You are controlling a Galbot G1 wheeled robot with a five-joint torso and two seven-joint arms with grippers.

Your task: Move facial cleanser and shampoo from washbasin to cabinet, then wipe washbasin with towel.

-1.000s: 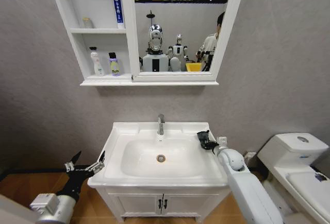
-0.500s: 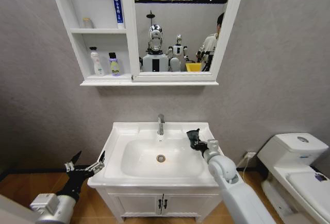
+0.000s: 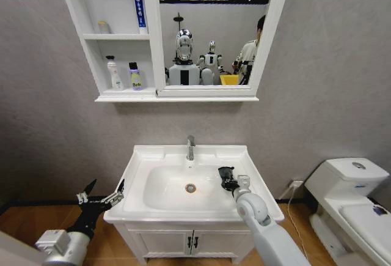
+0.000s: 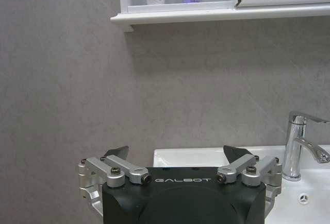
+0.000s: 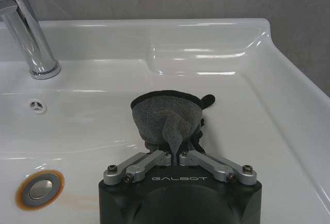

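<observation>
Wiping step in hand: two bottles [image 3: 125,75] are already seen on the lower shelf of the cabinet [image 3: 116,36], and nothing but the towel [image 5: 166,118] is seen in the basin [image 3: 146,159]. The towel, dark grey and bunched, is clamped between the closed fingers of the right gripper [image 5: 177,156] and is held against the bowl's right-hand slope, between faucet [image 5: 23,28] and rim; in the head view the same gripper [image 3: 226,179] is placed just right of the drain [image 3: 191,188]. Whether the cloth is pressed firmly onto the ceramic cannot be told; it looks to be touching or nearly so. The left gripper [image 3: 101,199] is parked low beside the basin's left front corner, fingers spread apart, nothing held. Compared with a second ago, the right gripper and towel have been carried from the basin's right rim inward and down into the bowl, in two steady stages; the left arm, bottles and camera have not shifted. The next move is judged to call for downward contact kept on the cloth while it is swept across the bowl, clear of the faucet, with a brownish ring round the drain [image 5: 39,188] a likely spot to be covered.
</observation>
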